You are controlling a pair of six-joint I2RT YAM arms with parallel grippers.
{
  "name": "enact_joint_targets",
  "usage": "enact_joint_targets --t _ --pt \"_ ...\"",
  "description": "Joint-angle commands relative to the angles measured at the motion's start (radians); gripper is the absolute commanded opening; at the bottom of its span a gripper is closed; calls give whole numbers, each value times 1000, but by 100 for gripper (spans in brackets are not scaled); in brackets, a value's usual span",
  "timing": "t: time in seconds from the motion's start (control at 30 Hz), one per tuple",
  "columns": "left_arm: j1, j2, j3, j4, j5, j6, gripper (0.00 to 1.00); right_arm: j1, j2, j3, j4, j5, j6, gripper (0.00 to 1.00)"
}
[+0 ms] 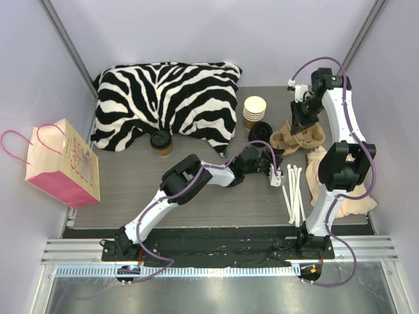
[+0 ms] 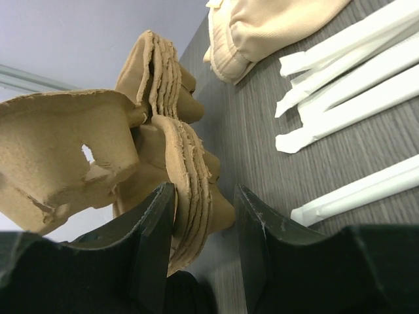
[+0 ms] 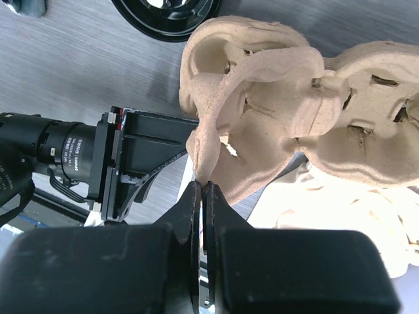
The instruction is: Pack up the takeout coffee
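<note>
Two-handedly peeling, seemingly, one pulp carrier [image 3: 262,78] off its stack [image 2: 186,170], pinching its rim tight in the right gripper [image 3: 201,186] while straddling the stack with the left gripper [image 2: 204,196] parted, leaving the takeout coffee [image 1: 161,142] standing beside the zebra pillow [image 1: 163,98]

The moulded-pulp cup carriers [image 2: 173,157] are showing a rough, fibrous, matt tan surface with ragged, layered edges. The table [image 2: 262,150] is showing dark, matt wood grain. The straws [image 2: 353,110] are lying in smooth white paper wrappers. The loose lid [image 3: 170,19] is gleaming as glossy black plastic. The fingers [image 2: 154,261] of the left gripper [image 2: 204,193] are looking matt black and faintly scuffed. The far pillow [image 1: 167,98] is showing soft striped cloth, and the bag [image 1: 62,167] at the left is showing pink paper.
</note>
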Motion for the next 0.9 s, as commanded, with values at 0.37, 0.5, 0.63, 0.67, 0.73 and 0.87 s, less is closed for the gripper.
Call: enact_joint_targets --t 0.37,0.5,0.63,0.67,0.73,0.87 --pt "-29 -180 -117 92 51 -241 60 -25 -47 -23 -116 4 -18 1" --pt "-30 -324 -214 94 38 -451 70 -32 -35 -41 -78 -4 -17 1" --pt "-10 -490 -244 -97 -10 -753 76 -33 -32 -38 -65 -19 -11 1" --pt "-4 -505 -231 -142 -12 -889 77 -33 -32 -37 -64 -22 -9 1" --pt "16 -522 -160 -305 -36 -1036 80 -33 -30 -37 -64 -31 -9 1" --pt "77 -492 -26 -513 13 -1454 83 -33 -35 -47 -65 -39 -15 1"
